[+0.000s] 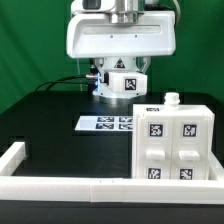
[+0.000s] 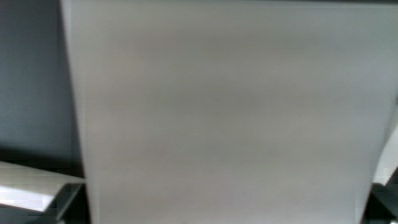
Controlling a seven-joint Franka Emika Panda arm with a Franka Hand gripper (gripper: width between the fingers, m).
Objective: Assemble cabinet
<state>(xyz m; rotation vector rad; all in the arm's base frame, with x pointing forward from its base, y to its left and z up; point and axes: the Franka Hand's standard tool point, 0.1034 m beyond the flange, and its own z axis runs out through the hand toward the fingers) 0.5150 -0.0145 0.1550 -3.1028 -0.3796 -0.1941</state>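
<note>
1. Now 1 claw (image 1: 121, 80) is clamped on 1 white tagged part (image 1: 122, 87), centre back.
2. 1 cabinet (image 1: 172, 145) stands on the surface (image 1: 45, 115) at ext. view's right, near front; 4 tags on facing side, 1 on top.
3. 1 marker board (image 1: 108, 123) lies flat near cabinet.

My gripper (image 1: 135, 90) is a chunky white shell with dark bands round it, and there's a square black-and-white tag (image 1: 120, 88) stuck on the front of the part it holds. Thin black cables (image 1: 70, 82) trail off toward the exterior view's left. Up top, my wrist (image 1: 108, 10) is grey metal, mostly cropped.
</note>
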